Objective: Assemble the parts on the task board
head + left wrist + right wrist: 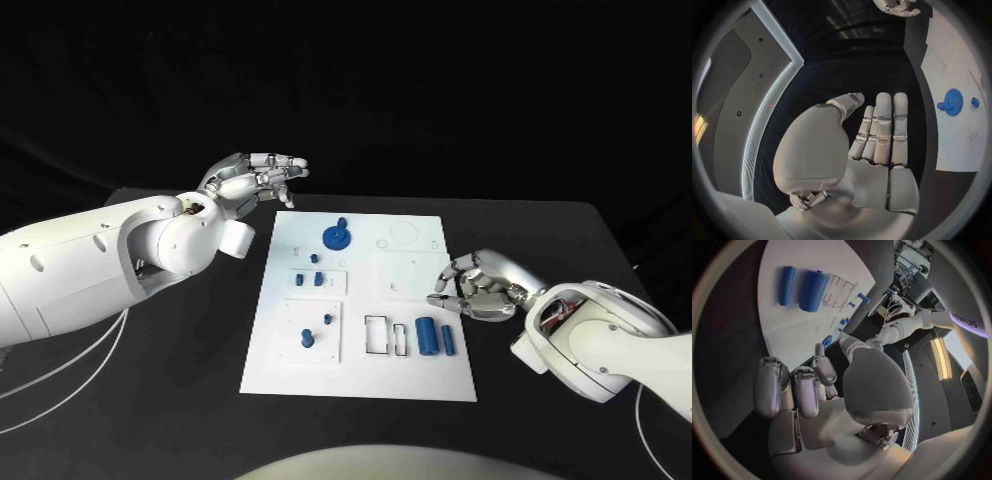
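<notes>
1. Left hand (260, 180) off the task board (364, 375), beyond its far-left corner, fingers spread, holding nothing.
2. Right hand (476, 287) over right edge, fingers curled, nothing visibly held.
3. 2 blue cylinders (437, 335) lying near-right; round: could roll off if nudged.

One white task board (411, 375) lies on one black table (173, 400). The board carries several blue parts: one round gear-like disc (338, 237) at 12 o'clock, two lying cylinders side by side toward 5 o'clock, a thick one (427, 334) and a thin one (450, 339), and about six small pegs (316, 259) in the left-hand blocks, too small to count surely. Two hands are present, left (257, 180) and right (476, 288).
</notes>
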`<state>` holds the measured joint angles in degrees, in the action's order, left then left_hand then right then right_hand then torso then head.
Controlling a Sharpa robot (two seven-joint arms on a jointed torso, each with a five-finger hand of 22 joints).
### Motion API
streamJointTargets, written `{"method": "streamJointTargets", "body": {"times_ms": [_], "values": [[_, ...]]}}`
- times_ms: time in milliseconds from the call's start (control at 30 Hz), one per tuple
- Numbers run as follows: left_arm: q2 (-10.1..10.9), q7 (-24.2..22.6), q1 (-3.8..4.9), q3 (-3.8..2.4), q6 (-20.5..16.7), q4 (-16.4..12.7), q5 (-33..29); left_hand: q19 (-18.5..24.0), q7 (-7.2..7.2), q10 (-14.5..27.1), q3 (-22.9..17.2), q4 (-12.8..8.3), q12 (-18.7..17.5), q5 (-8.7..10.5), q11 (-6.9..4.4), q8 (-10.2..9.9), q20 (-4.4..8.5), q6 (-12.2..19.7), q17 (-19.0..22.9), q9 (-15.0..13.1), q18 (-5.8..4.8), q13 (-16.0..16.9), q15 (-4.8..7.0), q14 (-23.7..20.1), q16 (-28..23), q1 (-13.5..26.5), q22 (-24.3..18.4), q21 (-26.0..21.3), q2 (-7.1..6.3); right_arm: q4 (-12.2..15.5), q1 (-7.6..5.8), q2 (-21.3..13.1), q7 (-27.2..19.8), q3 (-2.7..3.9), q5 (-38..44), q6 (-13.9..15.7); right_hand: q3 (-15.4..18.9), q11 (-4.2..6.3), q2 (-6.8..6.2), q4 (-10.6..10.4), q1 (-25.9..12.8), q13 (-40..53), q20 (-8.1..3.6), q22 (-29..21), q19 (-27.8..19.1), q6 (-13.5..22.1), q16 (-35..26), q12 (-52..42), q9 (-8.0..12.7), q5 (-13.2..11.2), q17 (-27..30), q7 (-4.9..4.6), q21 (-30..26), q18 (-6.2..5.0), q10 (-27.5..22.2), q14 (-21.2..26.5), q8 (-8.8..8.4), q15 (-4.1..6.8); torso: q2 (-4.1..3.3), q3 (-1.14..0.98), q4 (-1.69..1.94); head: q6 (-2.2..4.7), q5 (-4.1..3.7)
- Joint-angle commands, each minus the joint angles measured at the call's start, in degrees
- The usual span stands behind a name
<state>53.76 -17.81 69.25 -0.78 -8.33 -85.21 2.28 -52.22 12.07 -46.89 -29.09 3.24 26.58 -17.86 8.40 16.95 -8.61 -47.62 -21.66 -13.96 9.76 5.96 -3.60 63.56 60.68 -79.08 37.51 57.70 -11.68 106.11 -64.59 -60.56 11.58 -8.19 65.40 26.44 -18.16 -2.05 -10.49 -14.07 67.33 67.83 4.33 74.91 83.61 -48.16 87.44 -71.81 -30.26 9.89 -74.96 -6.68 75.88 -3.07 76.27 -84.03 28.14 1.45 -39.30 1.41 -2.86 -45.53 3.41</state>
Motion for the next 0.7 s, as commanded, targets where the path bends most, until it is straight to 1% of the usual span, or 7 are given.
{"method": "streamJointTargets", "body": {"times_ms": [33,100,233,333,400,533,700], "values": [[0.0,-0.5,-0.08,-0.01,0.7,-0.1,-0.3,0.1,-0.17,0.3,0.3,0.1,0.4,0.13,0.02,0.1,-0.38,0.4,0.1,0.1,0.81,0.1,-0.02,-0.3,0.3,0.5,-0.1,-0.2,0.16,0.5,0.93,-0.1,5.5,-0.07,6.5,-2.1,0.9,-0.02,-0.22,-1.4,-0.2,0.3,-0.16,11.5,1.8,0.3,0.3,-0.2,-0.2,1.4,-7.6,0.06,0.4,0.39,0.1,-4.5,-0.05,0.43,-0.06,-0.06,-0.02,-0.08,-0.81],[0.0,-0.5,-0.15,0.0,0.7,0.0,-0.3,0.1,-0.17,0.3,0.3,0.1,0.4,0.13,0.02,0.1,-0.38,0.4,0.1,0.1,0.81,0.1,-0.02,-0.3,0.3,0.5,-0.1,-0.2,0.16,0.8,1.63,0.0,6.4,-0.1,7.9,-2.5,1.3,-0.02,-0.26,-1.8,-0.3,0.4,-0.16,11.5,1.8,0.3,0.3,-0.1,-0.3,1.5,-7.6,0.07,0.4,0.4,0.1,-4.5,-0.04,0.42,-0.05,-0.05,0.01,-0.17,-1.1],[0.0,-0.6,-0.22,0.01,0.8,0.0,-0.3,0.1,-0.2,0.4,0.4,0.1,0.5,0.13,0.02,0.2,-0.4,0.3,0.1,0.1,0.81,0.1,-0.03,-0.3,0.3,0.5,-0.1,-0.2,0.2,1.2,2.63,0.1,8.2,-0.15,10.6,-3.6,2.3,0.02,-0.38,-2.5,-0.7,0.5,-0.18,11.5,1.8,0.1,0.4,-0.1,-0.5,1.4,-7.8,0.15,0.4,0.41,0.1,-4.6,0.07,0.45,-0.04,-0.07,0.03,-0.48,-1.19],[0.0,-0.6,-0.25,0.01,0.8,0.0,-0.3,0.1,-0.2,0.4,0.4,0.1,0.5,0.13,0.02,0.2,-0.4,0.3,0.1,0.1,0.81,0.1,-0.03,-0.3,0.3,0.5,-0.1,-0.2,0.2,1.3,3.12,0.3,9.3,-0.18,12.2,-4.3,3.2,0.08,-0.29,-2.7,-1.4,0.7,-0.19,11.5,1.8,-0.1,0.4,-0.1,-0.7,1.4,-7.9,0.23,0.4,0.41,0.1,-4.6,0.2,0.48,-0.05,-0.1,0.02,-0.62,-1.21],[0.0,-0.6,-0.25,0.01,0.8,0.0,-0.3,0.1,-0.2,0.4,0.4,0.1,0.5,0.13,0.02,0.2,-0.4,0.3,0.1,0.1,0.81,0.1,-0.03,-0.3,0.3,0.5,-0.1,-0.2,0.2,1.4,3.3,0.4,9.8,-0.19,13.0,-4.6,3.6,0.12,-0.23,-2.7,-1.7,0.8,-0.21,11.5,1.8,-0.2,0.4,-0.1,-0.8,1.5,-7.9,0.28,0.5,0.41,0.1,-4.6,0.28,0.51,-0.03,-0.12,0.04,-0.73,-1.24],[0.0,-0.6,-0.26,0.01,0.8,0.0,-0.3,0.1,-0.2,0.4,0.4,0.1,0.5,0.13,0.02,0.2,-0.4,0.3,0.1,0.1,0.81,0.1,-0.03,-0.3,0.3,0.5,-0.1,-0.2,0.2,1.6,3.57,0.6,10.9,-0.21,14.4,-5.2,5.0,0.22,0.1,-2.7,-2.8,1.1,-0.28,11.6,1.9,-0.4,0.5,-0.2,-1.0,1.6,-8.1,0.42,0.6,0.44,0.3,-4.6,0.48,0.6,0.0,-0.09,0.13,-0.94,-1.32],[0.1,-0.5,-0.27,0.01,0.8,0.0,-0.3,0.1,-0.2,0.4,0.4,0.1,0.5,0.13,0.02,0.2,-0.4,0.3,0.1,0.1,0.81,0.1,-0.03,-0.3,0.3,0.5,-0.1,-0.2,0.2,1.8,3.82,0.9,11.8,-0.22,15.6,-5.6,6.3,0.35,0.3,-2.7,-3.7,1.7,-0.35,11.6,1.9,-0.7,0.5,-0.5,-1.3,1.8,-8.2,0.58,0.6,0.44,0.6,-4.6,0.78,0.69,-0.01,-0.08,0.13,-1.1,-1.28]]}}
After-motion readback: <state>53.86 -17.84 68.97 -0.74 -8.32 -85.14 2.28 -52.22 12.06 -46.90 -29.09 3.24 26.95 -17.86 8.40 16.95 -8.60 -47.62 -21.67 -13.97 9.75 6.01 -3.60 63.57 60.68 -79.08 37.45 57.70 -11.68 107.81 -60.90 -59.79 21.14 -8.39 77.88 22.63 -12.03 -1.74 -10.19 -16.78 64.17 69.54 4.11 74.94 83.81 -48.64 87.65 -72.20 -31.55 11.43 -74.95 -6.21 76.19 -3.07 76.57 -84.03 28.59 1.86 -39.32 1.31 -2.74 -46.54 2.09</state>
